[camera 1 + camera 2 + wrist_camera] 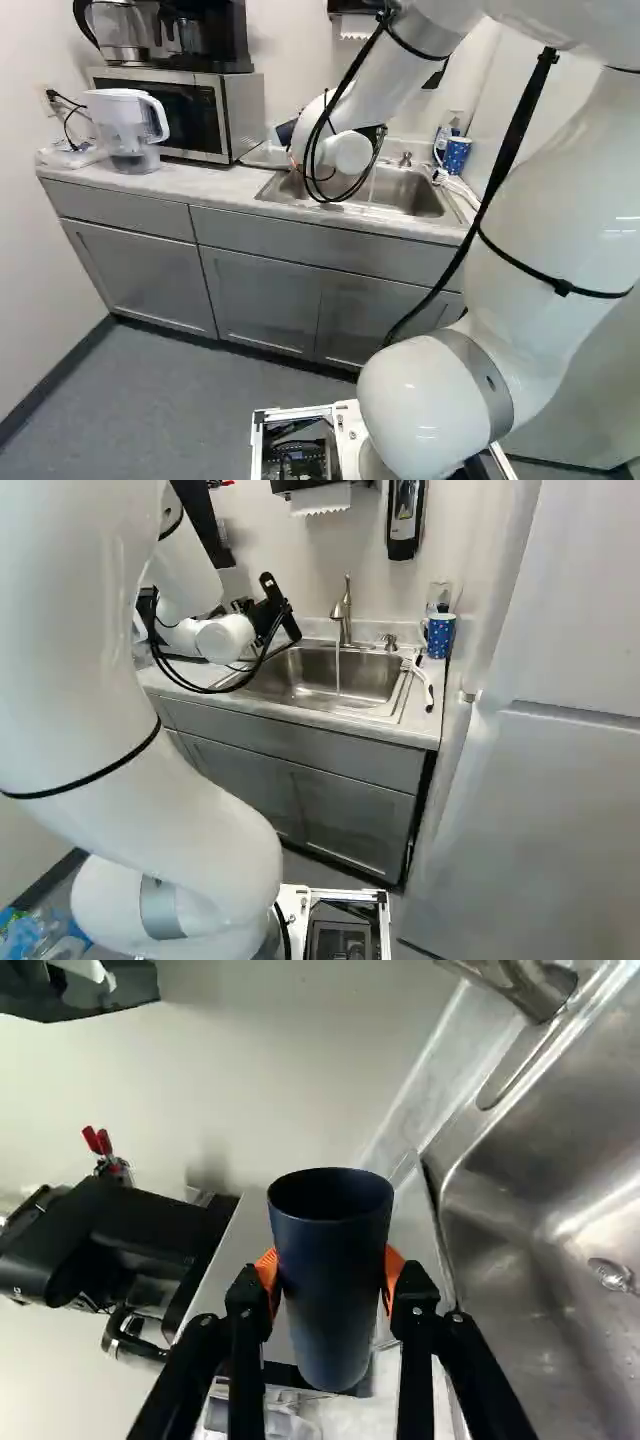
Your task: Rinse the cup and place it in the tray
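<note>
Wrist view: my gripper (pixel 331 1272) pinches the cup (pixel 332 1315) beside the sink (pixel 510 1250). Rinsing seems the step; next, I should swing over the sink, under the running water (pixel 338 670).

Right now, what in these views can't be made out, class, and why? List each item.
- Inside bottom of the dark blue cylindrical cup: wrist view, lost in shadow.
- Part of the stainless steel sink: left base view, behind the white arm.
- Top of the silver metal faucet: wrist view, cut off by the edge.
- Contents of the blue dotted mug: both base views, behind its wall.
- Tray: identifiable in no view.
</note>
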